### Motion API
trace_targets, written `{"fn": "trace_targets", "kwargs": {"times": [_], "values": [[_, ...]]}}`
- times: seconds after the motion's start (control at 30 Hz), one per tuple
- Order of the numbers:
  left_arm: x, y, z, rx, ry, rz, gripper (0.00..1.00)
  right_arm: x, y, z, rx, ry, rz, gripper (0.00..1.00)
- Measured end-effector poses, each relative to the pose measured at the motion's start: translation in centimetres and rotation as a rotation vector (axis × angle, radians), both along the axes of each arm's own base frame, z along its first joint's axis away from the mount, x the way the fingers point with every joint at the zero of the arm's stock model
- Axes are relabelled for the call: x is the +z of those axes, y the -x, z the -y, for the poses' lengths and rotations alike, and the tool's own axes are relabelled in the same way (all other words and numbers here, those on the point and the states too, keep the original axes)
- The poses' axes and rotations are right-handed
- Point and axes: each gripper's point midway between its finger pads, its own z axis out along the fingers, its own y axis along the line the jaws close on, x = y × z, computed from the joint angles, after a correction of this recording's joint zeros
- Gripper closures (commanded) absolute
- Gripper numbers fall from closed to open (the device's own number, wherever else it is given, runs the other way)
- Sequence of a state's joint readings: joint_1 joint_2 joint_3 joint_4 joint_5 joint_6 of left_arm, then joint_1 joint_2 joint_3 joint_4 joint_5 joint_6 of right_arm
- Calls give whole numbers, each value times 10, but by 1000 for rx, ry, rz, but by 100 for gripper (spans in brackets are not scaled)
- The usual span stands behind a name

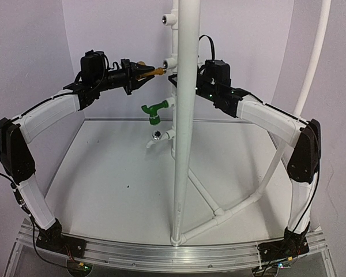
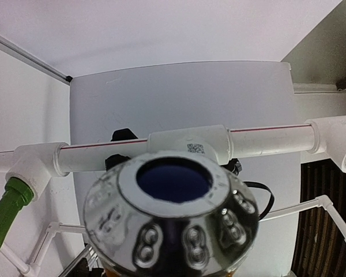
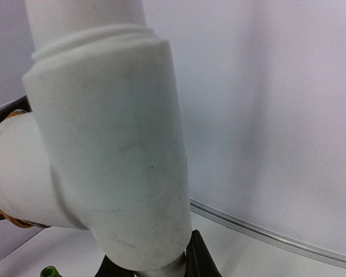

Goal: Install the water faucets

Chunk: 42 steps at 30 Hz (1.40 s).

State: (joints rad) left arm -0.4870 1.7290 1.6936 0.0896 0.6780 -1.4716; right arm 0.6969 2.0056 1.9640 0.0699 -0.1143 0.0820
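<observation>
My left gripper (image 1: 132, 74) is shut on the brass-gold water faucet (image 1: 148, 72), which it holds level with its threaded end right at the opening of a white tee (image 1: 170, 62) on the upright pipe. In the left wrist view the faucet's shiny round knob (image 2: 173, 213) with its blue centre hides my fingers. The green faucet (image 1: 155, 110) sits in the tee below, and it also shows in the left wrist view as a green faucet (image 2: 3, 216). My right gripper (image 3: 155, 268) is shut on the white pipe just under the tee (image 3: 104, 144); its dark fingers (image 3: 200, 259) flank the pipe.
A thick white pole (image 1: 184, 115) stands in front of the pipe with slanted braces (image 1: 230, 208) at its foot. The lowest tee (image 1: 161, 137) holds a white faucet and the top tee (image 1: 168, 19) has a bare opening. White walls close in the table (image 1: 104, 184).
</observation>
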Motion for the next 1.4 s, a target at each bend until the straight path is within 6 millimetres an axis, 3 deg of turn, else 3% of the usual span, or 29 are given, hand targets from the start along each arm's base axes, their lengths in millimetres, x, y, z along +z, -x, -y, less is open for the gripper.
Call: {"fn": "trace_targets", "kwargs": {"times": [0.4,0.87,1.0,1.23,1.4], "values": [[7,-3,-3,12,61,-56,100,0,0,-2,23,0,10,100],[35,2,-9,31,152,-33,100,1,2,-6,49,-2,23,100],[33,0,-11,47,168,-52,100,1,1,-6,48,-2,23,100],[13,-3,-13,68,166,-106,100,0,0,-7,49,-7,30,100],[14,-1,-12,64,169,-100,100,1,0,-7,49,-8,30,100]]}}
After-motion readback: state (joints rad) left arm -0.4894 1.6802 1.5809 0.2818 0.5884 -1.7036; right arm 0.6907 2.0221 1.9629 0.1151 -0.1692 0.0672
